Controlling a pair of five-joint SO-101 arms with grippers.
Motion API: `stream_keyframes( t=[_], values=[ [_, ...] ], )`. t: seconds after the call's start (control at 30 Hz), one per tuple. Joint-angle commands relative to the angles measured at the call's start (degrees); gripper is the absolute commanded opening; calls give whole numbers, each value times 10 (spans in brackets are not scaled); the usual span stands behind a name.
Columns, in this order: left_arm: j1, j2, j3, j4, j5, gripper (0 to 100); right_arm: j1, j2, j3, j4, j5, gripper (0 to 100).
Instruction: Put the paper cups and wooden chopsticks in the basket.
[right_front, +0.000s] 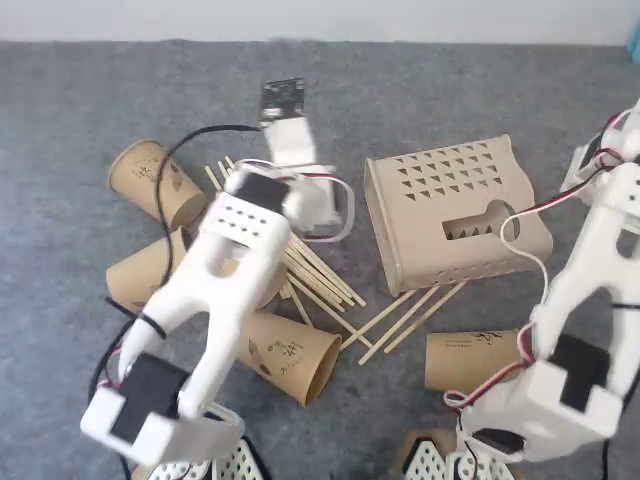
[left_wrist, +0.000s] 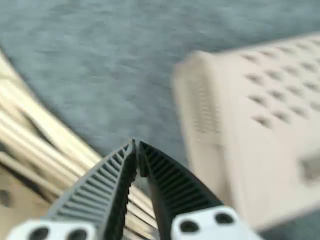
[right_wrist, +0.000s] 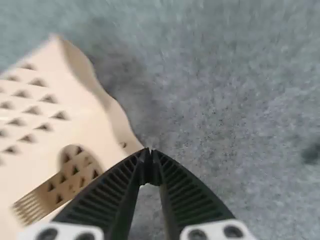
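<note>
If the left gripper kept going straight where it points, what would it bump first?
Probably the grey mat, in the gap between the chopsticks and the basket; depth is unclear.

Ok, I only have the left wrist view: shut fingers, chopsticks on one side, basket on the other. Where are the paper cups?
Observer: I count five paper cups lying on their sides on the mat: four around the chopsticks, and the fifth cup apart, by the right arm.
Operator: Is the basket upright?
Observer: No. The basket lies tipped, with a perforated wall and its handle cutout facing up.
Operator: And the right gripper?
Observer: The right gripper hangs over the mat beside the basket, shut and empty.
</note>
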Motion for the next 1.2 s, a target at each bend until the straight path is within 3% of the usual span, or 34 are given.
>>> stream_keyframes(
  t=[0.0, 0.17, 0.57, 0.93, 1.17],
  values=[
    [63, -42, -32, 2, 17, 11, 5, 30, 6, -43, 16, 9],
    [91, -42, -13, -72, 17, 11, 7, 100, 6, -83, 15, 9],
    [113, 34, 24, -145, 17, 11, -25, 136, 7, -93, 15, 9],
    [84, 118, -11, -128, 15, 11, -40, 131, 8, -84, 15, 9],
    [46, 132, -5, -126, 14, 11, -106, 116, 5, -55, 11, 9]
  ],
)
